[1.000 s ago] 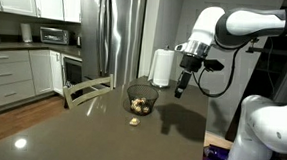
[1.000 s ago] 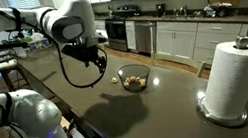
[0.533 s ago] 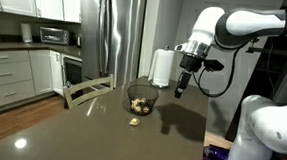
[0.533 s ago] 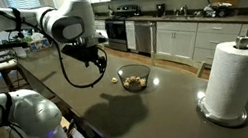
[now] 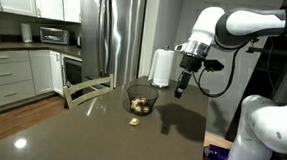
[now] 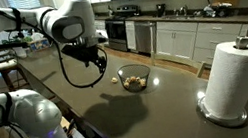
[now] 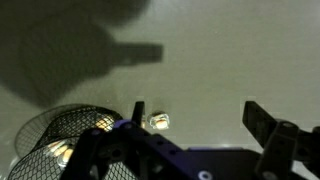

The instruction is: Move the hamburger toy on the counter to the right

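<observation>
The hamburger toy (image 5: 134, 121) is a tiny tan lump on the dark glossy counter (image 5: 80, 136), just in front of the dark see-through bowl (image 5: 140, 98). It also shows in the other exterior view (image 6: 115, 79), beside the bowl (image 6: 135, 77). My gripper (image 5: 181, 89) hangs above the counter, apart from the toy, and also shows in the other exterior view (image 6: 98, 65). In the wrist view the gripper (image 7: 200, 115) is open and empty. The toy (image 7: 158, 122) lies close to one fingertip (image 7: 139, 110), with the bowl (image 7: 60, 135) at the lower left.
A white paper-towel roll (image 6: 230, 80) stands on the counter (image 6: 162, 113); it also shows behind the gripper (image 5: 161, 67). A steel fridge (image 5: 118, 33) and white cabinets stand beyond the counter. The arm's shadow falls on the counter (image 7: 220, 60).
</observation>
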You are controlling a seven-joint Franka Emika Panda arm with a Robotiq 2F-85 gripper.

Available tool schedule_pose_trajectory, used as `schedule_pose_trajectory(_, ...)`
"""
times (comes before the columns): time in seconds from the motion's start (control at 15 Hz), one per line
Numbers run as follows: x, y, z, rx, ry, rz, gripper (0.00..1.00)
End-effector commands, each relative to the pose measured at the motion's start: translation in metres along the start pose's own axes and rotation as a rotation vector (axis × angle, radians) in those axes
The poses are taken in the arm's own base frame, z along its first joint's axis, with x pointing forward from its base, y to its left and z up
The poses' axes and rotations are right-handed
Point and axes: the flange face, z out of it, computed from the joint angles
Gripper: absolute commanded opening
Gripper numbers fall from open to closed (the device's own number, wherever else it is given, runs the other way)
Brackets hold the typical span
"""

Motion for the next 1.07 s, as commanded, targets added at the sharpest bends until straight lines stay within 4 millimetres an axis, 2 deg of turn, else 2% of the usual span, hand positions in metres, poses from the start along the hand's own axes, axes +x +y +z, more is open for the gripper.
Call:
schedule_pose_trajectory(0.0,0.012,-0.009,0.008,-0.025,-0.009,-0.008,1.00)
schedule_pose_trajectory(0.13,0.022,-0.023,0.020,-0.072,-0.029,-0.041,1.00)
schedule_pose_trajectory(0.53,0.058,-0.071,0.075,-0.259,-0.071,-0.159,1.00)
schedule_pose_trajectory(1.0,0.105,-0.097,0.100,-0.350,-0.184,-0.074,1.00)
